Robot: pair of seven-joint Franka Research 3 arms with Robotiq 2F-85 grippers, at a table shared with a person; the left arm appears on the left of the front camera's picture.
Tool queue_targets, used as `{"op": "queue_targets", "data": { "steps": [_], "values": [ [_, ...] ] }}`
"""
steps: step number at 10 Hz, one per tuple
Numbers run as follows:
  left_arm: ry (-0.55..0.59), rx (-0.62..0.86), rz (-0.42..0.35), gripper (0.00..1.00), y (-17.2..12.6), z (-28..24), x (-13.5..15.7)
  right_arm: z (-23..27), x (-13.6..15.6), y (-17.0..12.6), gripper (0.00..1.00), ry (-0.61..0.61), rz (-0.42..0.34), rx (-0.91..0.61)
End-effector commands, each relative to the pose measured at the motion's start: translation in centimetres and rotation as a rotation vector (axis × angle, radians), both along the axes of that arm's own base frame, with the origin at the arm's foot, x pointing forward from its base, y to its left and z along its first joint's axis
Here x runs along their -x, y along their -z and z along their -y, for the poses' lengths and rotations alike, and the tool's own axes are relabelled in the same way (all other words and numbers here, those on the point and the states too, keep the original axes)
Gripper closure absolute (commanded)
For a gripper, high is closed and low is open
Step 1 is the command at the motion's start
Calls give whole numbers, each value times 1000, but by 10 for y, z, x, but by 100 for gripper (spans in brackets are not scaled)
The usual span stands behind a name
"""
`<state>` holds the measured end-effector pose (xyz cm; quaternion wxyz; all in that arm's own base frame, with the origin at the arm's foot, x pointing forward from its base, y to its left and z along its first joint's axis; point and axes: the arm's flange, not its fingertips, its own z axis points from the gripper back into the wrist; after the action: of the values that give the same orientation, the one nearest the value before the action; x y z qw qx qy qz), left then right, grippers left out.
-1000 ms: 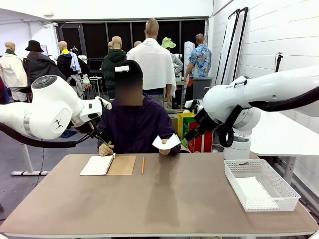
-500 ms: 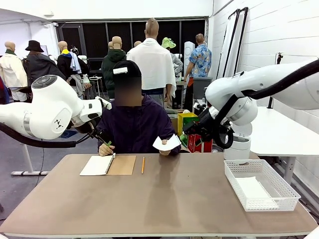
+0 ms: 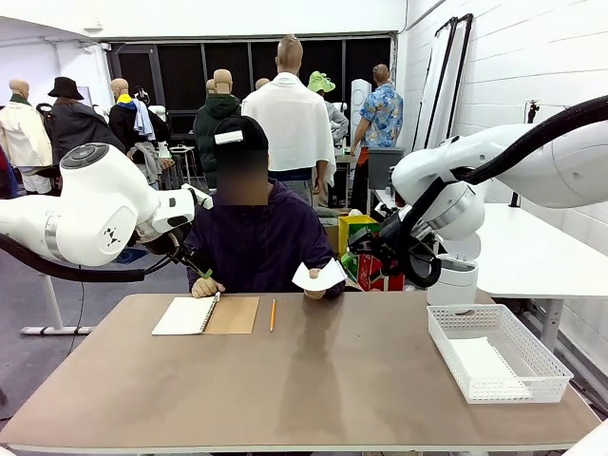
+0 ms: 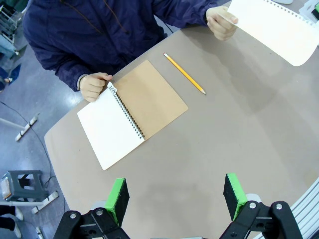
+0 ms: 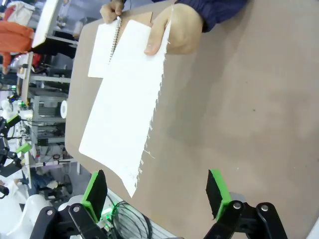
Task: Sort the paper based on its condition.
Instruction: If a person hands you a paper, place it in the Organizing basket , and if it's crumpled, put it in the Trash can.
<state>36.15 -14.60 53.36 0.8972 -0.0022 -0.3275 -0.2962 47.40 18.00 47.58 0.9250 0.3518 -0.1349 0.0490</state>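
At the far edge of the desk (image 3: 313,380) a person sits and holds up one sheet of paper (image 3: 318,275) in one hand (image 3: 313,287), a little above the desk surface near the middle of that far edge. From the right wrist view this sheet (image 5: 124,109) has a rough, torn long edge with small tags where it left the spiral, and the hand (image 5: 175,31) pinches its top corner. The right gripper (image 5: 156,191) is near the sheet, with its green pads wide apart and nothing between them; the sheet hangs close in front of its left finger, but I cannot say that it touches. The left gripper (image 4: 175,195) is above the near left part of the desk, also with its fingers spread wide and holding nothing. Below it lies an open spiral notebook (image 4: 130,112) with a brown cover, close to the far left edge, and the other hand (image 4: 93,85) of the person rests on its far corner. A yellow pencil (image 4: 185,73) lies just beside the notebook, on the desk, not touching it. Near the right edge of the desk stands a white mesh basket (image 3: 498,352), and one more white sheet (image 3: 484,360) lies flat inside it, well apart from the notebook.
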Motion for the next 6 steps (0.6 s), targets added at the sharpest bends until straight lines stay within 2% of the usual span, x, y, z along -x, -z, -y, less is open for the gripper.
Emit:
{"op": "queue_targets", "data": {
  "steps": [1, 3, 5, 6],
  "values": [
    [-2, 1, -3, 0, 0, -1, -1, 0, 3, -2, 0, -17, 10, -7],
    [-2, 1, -3, 0, 0, -1, -1, -1, 1, -2, 0, -2, 4, 1],
    [-2, 1, -3, 0, 0, -1, -1, -10, -30, 7, 0, 24, -135, -107],
    [-2, 1, -3, 0, 0, -1, -1, -12, -38, 10, 0, 17, -166, -132]
  ]
}}
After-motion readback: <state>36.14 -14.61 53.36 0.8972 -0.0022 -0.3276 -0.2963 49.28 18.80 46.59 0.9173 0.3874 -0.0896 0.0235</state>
